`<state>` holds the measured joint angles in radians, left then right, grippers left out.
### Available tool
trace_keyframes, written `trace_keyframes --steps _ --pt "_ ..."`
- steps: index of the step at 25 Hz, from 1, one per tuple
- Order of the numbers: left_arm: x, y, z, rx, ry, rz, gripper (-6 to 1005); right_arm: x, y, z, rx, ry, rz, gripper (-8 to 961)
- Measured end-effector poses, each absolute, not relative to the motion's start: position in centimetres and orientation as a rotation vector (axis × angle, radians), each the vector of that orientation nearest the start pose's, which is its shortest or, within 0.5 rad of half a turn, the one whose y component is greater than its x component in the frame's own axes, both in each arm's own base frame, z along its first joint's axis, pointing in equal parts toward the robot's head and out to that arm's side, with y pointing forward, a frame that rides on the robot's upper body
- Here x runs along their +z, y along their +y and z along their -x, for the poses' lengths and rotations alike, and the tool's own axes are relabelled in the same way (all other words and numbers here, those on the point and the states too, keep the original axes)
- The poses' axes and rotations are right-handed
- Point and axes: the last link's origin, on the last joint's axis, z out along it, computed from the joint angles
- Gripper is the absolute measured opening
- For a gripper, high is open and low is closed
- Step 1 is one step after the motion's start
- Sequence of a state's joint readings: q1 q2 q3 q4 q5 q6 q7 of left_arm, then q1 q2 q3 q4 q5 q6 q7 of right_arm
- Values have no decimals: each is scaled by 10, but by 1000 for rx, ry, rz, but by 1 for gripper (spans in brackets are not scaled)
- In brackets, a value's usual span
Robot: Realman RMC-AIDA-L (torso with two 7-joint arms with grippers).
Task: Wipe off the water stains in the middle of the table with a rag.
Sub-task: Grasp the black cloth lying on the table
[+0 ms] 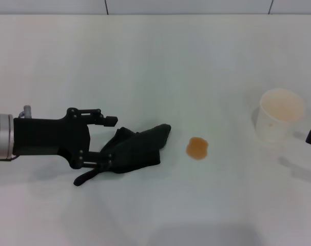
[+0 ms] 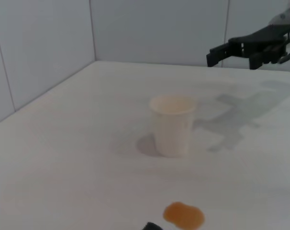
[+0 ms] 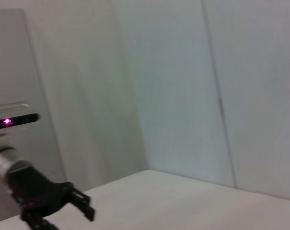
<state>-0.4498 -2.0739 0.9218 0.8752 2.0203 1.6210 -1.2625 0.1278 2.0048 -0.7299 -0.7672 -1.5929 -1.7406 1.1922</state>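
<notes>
White table point(image 1: 145, 61), pale tiled wall behind: the wiping has not begun.

From the head view, the left gripper point(image 1: 101, 143) lies low over the table with its jaws spread above the near end of the rag point(image 1: 136, 148), not visibly clamped. The rag's long axis runs from the claw toward the water stains point(image 1: 198, 148), which sit just beyond its far tip, untouched; a paper cup point(image 1: 278, 118) stands well past them. In the left wrist view the orange blot lies straight ahead of the claw, whole. The right gripper point(image 2: 252, 47) hangs raised beyond the cup, fingers apart, moving. The right wrist view shows only the left arm, wall and table top.
</notes>
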Motion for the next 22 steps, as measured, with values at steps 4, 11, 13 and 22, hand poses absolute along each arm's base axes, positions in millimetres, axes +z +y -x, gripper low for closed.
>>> trace_keyframes --steps 4,11,13,22 --pt "2 315 251 -446 -170 2928 767 80 243 -314 877 439 2470 849" --pt "3 319 249 -444 -162 2919 767 77 267 -292 648 426 2607 847" --pt "3 320 248 -441 -161 2916 767 77 272 -287 581 441 2637 846" --pt "3 323 245 -440 -147 2914 767 77 285 -268 389 430 2687 845"
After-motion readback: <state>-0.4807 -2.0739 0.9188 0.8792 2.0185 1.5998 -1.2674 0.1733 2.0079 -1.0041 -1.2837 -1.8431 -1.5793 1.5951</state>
